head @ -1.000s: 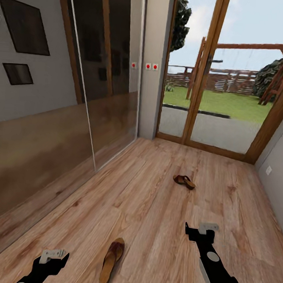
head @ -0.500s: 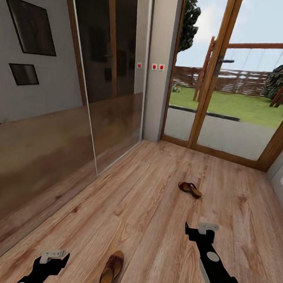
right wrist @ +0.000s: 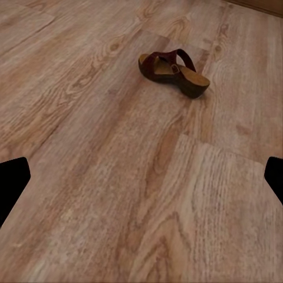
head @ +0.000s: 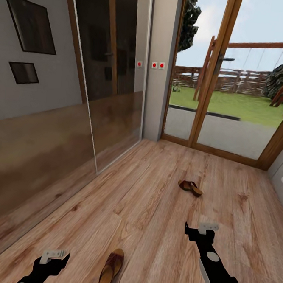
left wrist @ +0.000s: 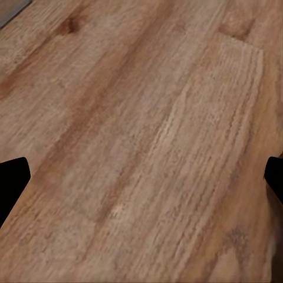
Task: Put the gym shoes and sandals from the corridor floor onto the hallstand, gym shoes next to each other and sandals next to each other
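Near sandal (head: 111, 269): on the corridor floor (head: 153, 210) between the two arms, heel end cut off by the picture's lower edge.
Far sandal (head: 190, 187): on the floor ahead of the right tool (head: 201, 231), well apart; strap detail small (right wrist: 174, 69).
Left tool (head: 54, 256): empty, fingers wide apart over bare planks.
Right tool: empty, likewise spread open.
Glass door (head: 214, 79): garden beyond.

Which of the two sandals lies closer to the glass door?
The farther sandal, lying ahead of the right gripper; the other sandal sits at the picture's bottom edge, between both arms.
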